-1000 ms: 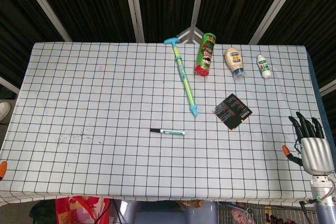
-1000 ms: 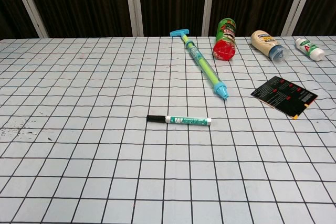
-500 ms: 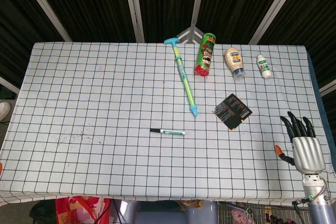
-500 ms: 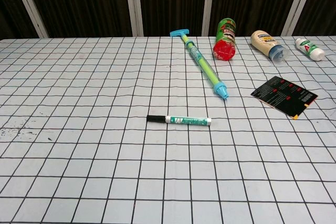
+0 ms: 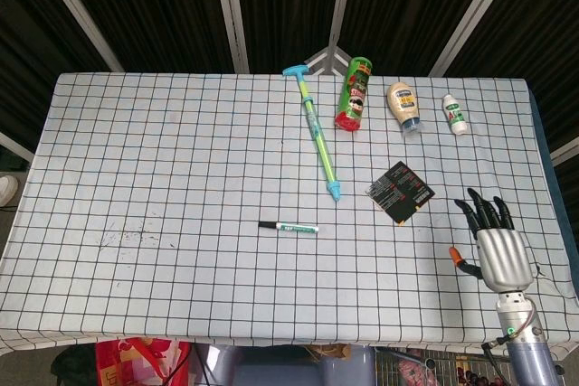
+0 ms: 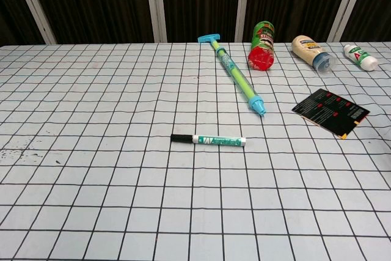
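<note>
My right hand (image 5: 493, 240) hovers over the table's front right part in the head view, fingers spread and holding nothing. The nearest thing is a black card (image 5: 400, 192) to its upper left, also seen in the chest view as the black card (image 6: 330, 112). A green and white marker (image 5: 288, 226) lies near the table's middle. The chest view shows only a sliver of the right hand, at its right edge. My left hand is in neither view.
At the back of the grid-patterned tablecloth (image 5: 163, 160) lie a long green and blue pump toy (image 5: 316, 136), a green can (image 5: 354, 94), a cream squeeze bottle (image 5: 403, 106) and a small white bottle (image 5: 454, 114). Dark smudges (image 5: 131, 238) mark the cloth front left.
My right hand has moved left and further onto the table, away from the right edge. An orange bit at the far left edge is gone from view. The objects have not moved.
</note>
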{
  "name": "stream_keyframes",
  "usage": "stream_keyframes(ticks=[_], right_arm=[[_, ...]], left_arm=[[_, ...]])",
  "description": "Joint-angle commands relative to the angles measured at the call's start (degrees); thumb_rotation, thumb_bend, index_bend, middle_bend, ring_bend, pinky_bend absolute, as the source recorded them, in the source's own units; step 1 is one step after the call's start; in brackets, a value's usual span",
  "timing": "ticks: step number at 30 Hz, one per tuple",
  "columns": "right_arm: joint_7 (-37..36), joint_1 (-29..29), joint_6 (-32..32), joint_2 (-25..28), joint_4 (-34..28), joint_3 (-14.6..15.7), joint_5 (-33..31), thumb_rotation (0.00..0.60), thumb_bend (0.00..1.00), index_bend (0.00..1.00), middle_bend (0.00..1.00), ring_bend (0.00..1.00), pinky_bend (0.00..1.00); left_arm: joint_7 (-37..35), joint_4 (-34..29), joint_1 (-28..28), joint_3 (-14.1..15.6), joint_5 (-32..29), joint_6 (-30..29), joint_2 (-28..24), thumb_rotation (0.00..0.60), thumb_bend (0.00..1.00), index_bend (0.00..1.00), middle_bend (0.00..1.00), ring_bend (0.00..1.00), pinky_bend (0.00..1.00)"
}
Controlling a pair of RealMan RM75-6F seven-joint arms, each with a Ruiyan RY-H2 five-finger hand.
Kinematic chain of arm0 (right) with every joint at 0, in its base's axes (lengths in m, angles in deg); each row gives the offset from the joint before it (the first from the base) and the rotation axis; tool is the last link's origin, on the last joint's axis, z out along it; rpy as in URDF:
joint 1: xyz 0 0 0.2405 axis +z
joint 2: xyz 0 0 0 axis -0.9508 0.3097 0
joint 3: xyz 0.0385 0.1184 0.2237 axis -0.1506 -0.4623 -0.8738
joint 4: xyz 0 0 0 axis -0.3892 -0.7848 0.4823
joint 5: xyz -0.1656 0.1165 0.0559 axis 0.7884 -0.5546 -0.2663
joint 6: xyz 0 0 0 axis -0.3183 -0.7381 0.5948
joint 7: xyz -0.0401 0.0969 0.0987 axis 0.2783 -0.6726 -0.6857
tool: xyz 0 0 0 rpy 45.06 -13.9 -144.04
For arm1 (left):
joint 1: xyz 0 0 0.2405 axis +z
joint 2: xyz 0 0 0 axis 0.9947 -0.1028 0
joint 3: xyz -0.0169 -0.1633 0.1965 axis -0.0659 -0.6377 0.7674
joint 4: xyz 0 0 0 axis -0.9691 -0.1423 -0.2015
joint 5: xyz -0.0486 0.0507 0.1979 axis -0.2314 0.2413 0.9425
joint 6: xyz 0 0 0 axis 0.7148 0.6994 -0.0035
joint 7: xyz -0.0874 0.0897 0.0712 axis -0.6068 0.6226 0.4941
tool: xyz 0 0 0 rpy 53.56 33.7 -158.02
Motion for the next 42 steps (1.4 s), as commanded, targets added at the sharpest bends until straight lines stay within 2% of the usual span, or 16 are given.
stream_keyframes(ticks=[1,7,13,18,22,30,42], right_arm=[[5.24,3.14,-4.05,-2.04,-4.64,-1.18,-3.04,0.6,0.31,0.2,0.06,0.12,0.01],[17.04,10.13,-9.49,-9.5,-6.35,-4.63,-10.34,0.6,0.31,0.21,0.06,0.12,0.01],[22.95,16.27,-13.13,-18.18,-4.51,-7.41,-19.1,0.6,0.31,0.27,0.06,0.12,0.01],[26.26,21.13,-15.58,-25.12,0.26,-9.21,-26.71,0.6,0.31,0.32,0.06,0.12,0.01],[27.58,24.25,-16.53,-30.02,4.99,-9.36,-29.81,0.6,0.31,0.35,0.06,0.11,0.01],[29.42,28.28,-16.57,-35.41,10.6,-10.06,-33.41,0.6,0.31,0.39,0.06,0.11,0.01],[28.44,30.65,-16.73,-38.66,15.19,-9.75,-35.61,0.6,0.31,0.46,0.06,0.11,0.01]], left_arm=[[-0.73,-0.47,-0.71,-0.71,-1.0,0.9,-0.21,0.6,0.48,0.05,0.0,0.0,0.06],[1.2,-0.42,-1.66,-0.91,-1.63,2.28,0.01,0.6,0.48,0.05,0.0,0.0,0.06],[3.79,-1.12,-1.45,-0.44,-0.52,1.4,0.06,0.6,0.48,0.05,0.0,0.0,0.06],[4.8,-0.78,-1.52,-0.36,-0.9,1.61,0.52,0.6,0.48,0.05,0.0,0.0,0.06],[5.17,-0.05,-2.02,-0.64,-2.0,2.58,0.99,0.6,0.48,0.05,0.0,0.0,0.06],[5.51,2.27,-3.17,-1.16,-4.21,4.75,2.51,0.6,0.48,0.05,0.0,0.0,0.06],[4.74,5.4,-3.85,-1.37,-5.93,6.07,3.98,0.6,0.48,0.05,0.0,0.0,0.06]])
